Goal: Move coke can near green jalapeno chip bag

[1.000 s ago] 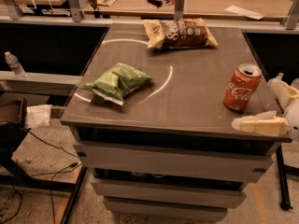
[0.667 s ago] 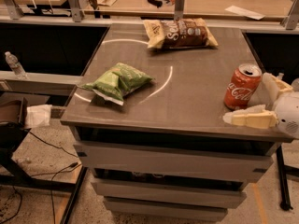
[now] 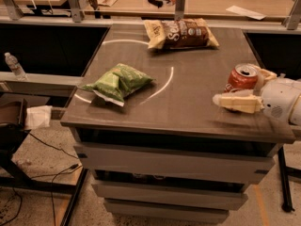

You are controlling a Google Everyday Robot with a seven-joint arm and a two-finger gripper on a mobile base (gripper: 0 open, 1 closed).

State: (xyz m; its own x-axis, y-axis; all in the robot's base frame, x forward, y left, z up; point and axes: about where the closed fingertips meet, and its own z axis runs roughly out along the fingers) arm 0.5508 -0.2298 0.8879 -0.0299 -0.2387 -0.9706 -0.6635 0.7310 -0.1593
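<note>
As jaws gape far right, coke can (image 3: 242, 77) between.

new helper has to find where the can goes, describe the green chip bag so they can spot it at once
Start at the grey table and look at its front left part: the green chip bag lies there beside a white curved line. It is the small bright-green one, unlike the larger brown bag at the back edge, and it is far from the red can and the gripper at the right edge.

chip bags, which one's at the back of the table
The brown chip bag, at the far edge; the green jalapeno chip bag lies front left. The pincer is at the right, by the coke can.
</note>
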